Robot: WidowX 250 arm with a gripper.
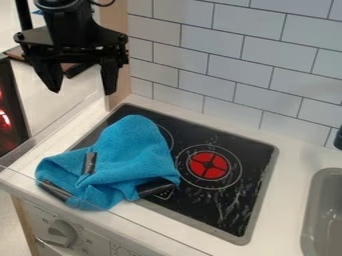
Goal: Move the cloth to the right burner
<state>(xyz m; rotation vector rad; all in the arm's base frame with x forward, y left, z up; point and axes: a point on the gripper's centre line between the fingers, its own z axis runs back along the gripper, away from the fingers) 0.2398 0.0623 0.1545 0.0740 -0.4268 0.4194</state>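
Across left burner (167, 136), cloth (127, 157), lengthwise toward tiles (210, 90)

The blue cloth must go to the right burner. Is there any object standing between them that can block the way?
Nothing visible stands in the way. The cloth lies on the left part of the stovetop, its right edge already close to the outer ring of the red-centred burner.
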